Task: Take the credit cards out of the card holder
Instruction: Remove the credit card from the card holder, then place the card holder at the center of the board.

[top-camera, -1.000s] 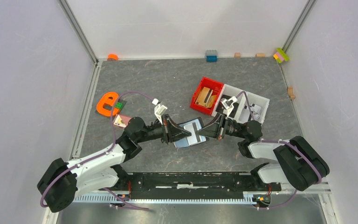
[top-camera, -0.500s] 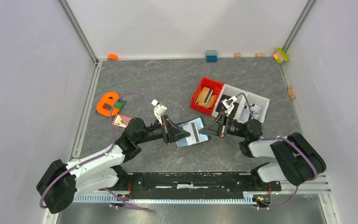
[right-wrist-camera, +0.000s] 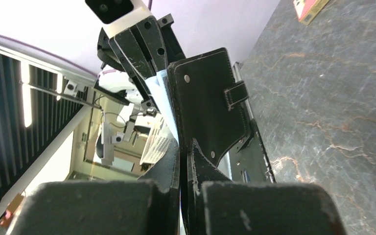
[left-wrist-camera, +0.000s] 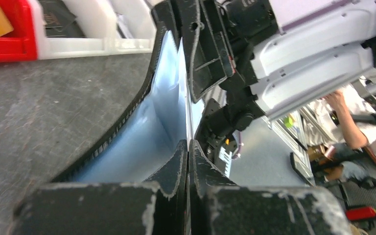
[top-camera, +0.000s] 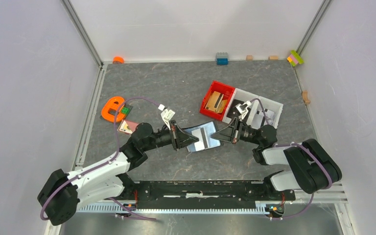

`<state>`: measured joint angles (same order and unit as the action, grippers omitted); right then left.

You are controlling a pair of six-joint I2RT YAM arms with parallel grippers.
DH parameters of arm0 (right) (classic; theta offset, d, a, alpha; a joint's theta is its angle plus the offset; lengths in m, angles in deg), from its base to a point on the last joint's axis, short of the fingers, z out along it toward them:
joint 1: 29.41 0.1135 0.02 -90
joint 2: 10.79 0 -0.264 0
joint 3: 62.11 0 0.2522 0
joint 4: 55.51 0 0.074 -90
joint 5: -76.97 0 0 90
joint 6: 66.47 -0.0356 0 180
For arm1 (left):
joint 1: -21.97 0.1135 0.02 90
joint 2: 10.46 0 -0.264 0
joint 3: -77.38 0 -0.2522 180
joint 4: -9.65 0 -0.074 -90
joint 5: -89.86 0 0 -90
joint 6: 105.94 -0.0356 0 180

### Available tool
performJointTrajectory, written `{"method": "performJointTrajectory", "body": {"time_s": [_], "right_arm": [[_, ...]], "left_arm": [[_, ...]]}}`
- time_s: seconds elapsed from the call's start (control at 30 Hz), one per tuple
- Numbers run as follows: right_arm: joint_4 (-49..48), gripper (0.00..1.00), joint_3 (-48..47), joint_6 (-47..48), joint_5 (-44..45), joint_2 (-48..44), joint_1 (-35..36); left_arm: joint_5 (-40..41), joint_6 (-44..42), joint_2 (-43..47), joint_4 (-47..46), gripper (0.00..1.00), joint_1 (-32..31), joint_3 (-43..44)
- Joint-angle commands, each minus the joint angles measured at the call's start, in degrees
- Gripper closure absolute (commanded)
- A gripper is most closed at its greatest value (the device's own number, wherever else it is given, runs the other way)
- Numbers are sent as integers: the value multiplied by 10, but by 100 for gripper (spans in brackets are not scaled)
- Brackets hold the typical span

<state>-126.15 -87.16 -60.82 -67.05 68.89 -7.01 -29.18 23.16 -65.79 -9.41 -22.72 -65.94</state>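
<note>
From above, the small black folding leather card holder (top-camera: 203,136) is held open mid-table between the 2 arms, pale blue inside up. The left gripper (top-camera: 185,138) pinches a thin pale edge in it and the right gripper (top-camera: 219,135) its right edge.

In the left wrist view, the fingers (left-wrist-camera: 174,169) are clamped tight on the thin pale edge.

In the right wrist view, the right fingers (right-wrist-camera: 196,164) are clenched on the black cover.

I can't make out the credit cards. Both holds are thin edge pinches, so 1 may slip, or a clamp may pin a card in its pocket.

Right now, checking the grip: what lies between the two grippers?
The open black folding card holder, pale blue inside, pinched by right gripper, with left gripper on a thin pale edge in it; top view shows it.
</note>
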Motion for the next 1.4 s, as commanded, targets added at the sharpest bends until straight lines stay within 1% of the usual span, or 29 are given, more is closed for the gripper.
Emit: {"method": "performJointTrajectory", "body": {"time_s": [0.0,0.13,0.3,0.43,0.5,0.57,0.63,0.7,0.73,0.77,0.8,0.9,1.03,1.07,1.13,1.27,1.3,1.37], "right_arm": [[-276,100,13,-5,4,-7,-34],[-277,100,26,-4,12,-2,-59],[-268,100,32,4,19,25,-62],[-180,100,32,54,22,41,-58],[-107,100,24,103,27,40,-49],[18,100,7,181,38,32,-33],[217,100,-25,290,67,14,-16],[411,100,-71,408,125,-6,0],[493,100,-93,459,163,-14,7],[547,100,-108,493,208,-23,16],[595,100,-122,522,243,-29,22],[692,100,-161,582,337,-32,39],[771,98,-208,632,447,-17,73],[793,96,-219,642,480,-11,84],[822,87,-242,656,518,2,104],[833,57,-260,661,514,3,134],[828,54,-258,662,501,-2,139],[803,53,-245,657,457,-14,144]], "left_arm": [[89,-49,44,90,98,9,32],[147,-52,99,113,98,15,13],[222,-63,162,145,98,15,-4],[265,-69,208,154,98,15,-20],[276,-70,221,155,98,15,-24],[280,-69,225,155,98,15,-26],[279,-69,221,156,98,15,-24],[277,-68,212,159,98,15,-21],[277,-69,208,160,98,15,-18],[276,-69,204,161,98,15,-17],[275,-68,199,162,98,15,-16],[272,-69,191,163,98,15,-12],[272,-69,188,163,98,15,-11],[273,-68,188,164,98,15,-11],[277,-69,190,168,98,16,-11],[286,-68,189,173,98,15,-10],[286,-67,187,173,98,15,-10],[284,-67,182,173,98,15,-8]]}}
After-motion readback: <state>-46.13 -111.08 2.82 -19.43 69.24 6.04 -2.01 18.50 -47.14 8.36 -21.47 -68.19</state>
